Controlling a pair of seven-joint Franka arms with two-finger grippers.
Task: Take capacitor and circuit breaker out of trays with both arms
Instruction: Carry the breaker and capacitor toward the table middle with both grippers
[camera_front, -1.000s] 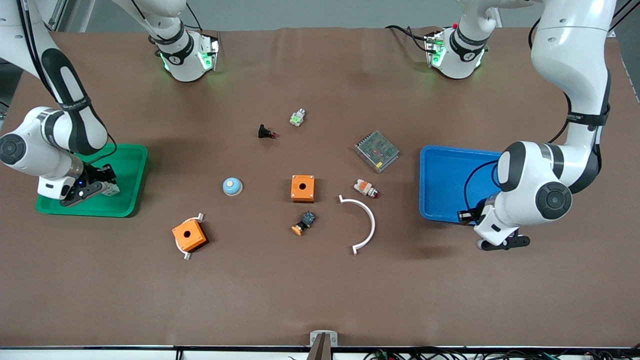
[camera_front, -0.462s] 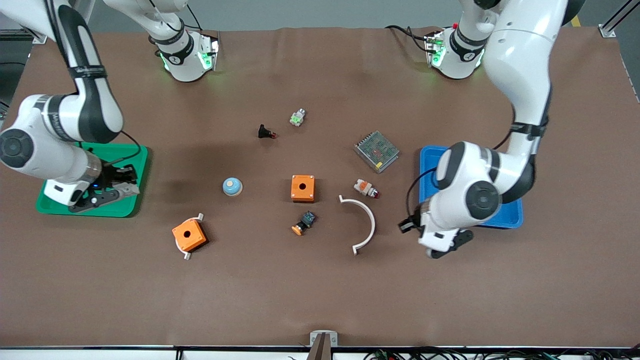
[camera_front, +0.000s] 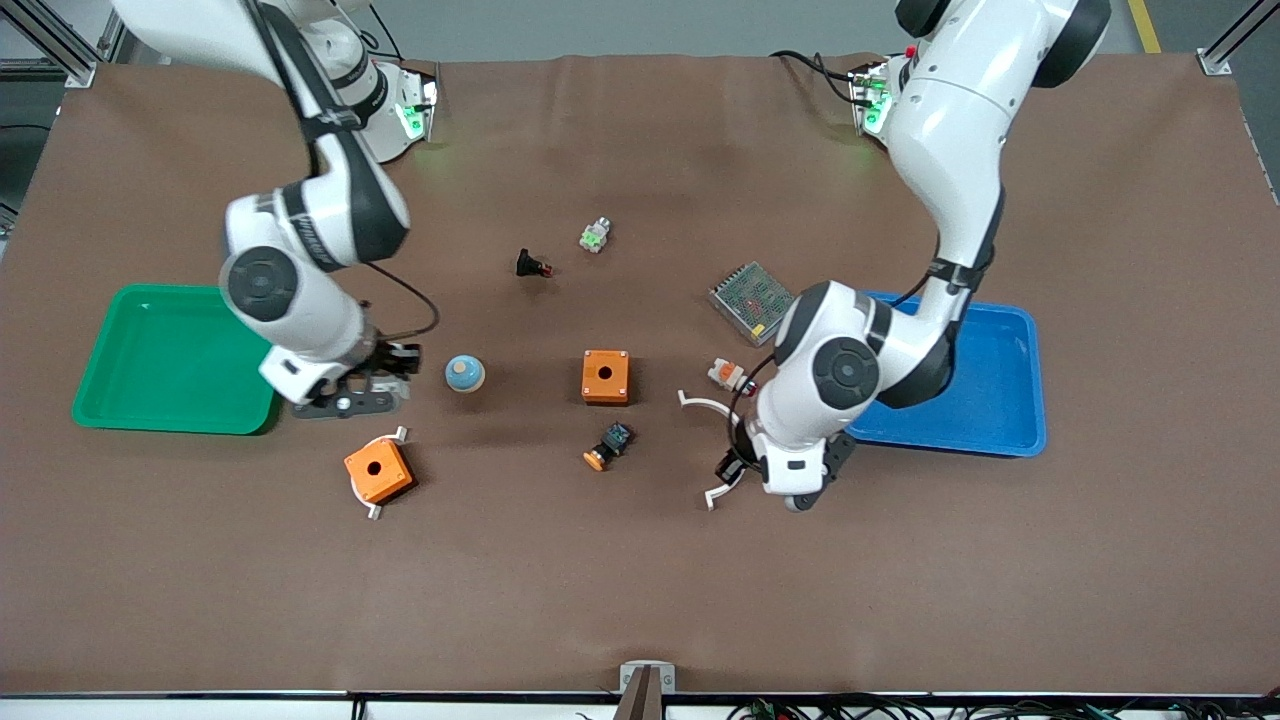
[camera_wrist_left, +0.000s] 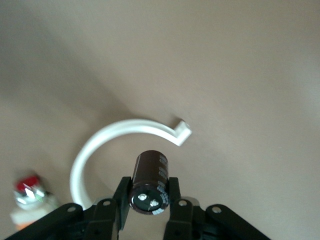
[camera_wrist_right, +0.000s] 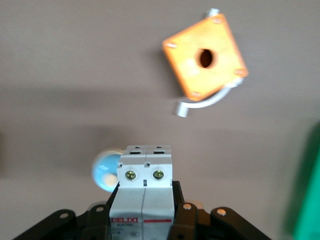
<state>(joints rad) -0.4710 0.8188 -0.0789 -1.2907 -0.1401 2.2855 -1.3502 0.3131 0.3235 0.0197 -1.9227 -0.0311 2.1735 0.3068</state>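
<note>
My left gripper (camera_wrist_left: 149, 192) is shut on the capacitor (camera_wrist_left: 149, 180), a dark cylinder with a shiny end. In the front view the left gripper (camera_front: 735, 467) hangs over the white curved strip (camera_front: 700, 403), which also shows in the left wrist view (camera_wrist_left: 115, 131). My right gripper (camera_wrist_right: 145, 205) is shut on the breaker (camera_wrist_right: 145, 185), a white block with two screws. In the front view the right gripper (camera_front: 375, 385) is above the table between the green tray (camera_front: 170, 360) and the blue-white dome (camera_front: 464, 373). The blue tray (camera_front: 985, 385) lies toward the left arm's end.
An orange box (camera_front: 605, 376) sits mid-table. A second orange box on a white bracket (camera_front: 378, 470) lies below the right gripper. A white-orange part with red tip (camera_front: 728, 375), a black-blue button (camera_front: 610, 445), a grey meshed unit (camera_front: 753, 300), a black part (camera_front: 532, 265) and a green-white part (camera_front: 595, 235) lie around.
Both arms have swung from over their trays toward the table's middle, each carrying its part. The right gripper left the green tray; the left gripper moved from beside the blue tray to over the white strip.
</note>
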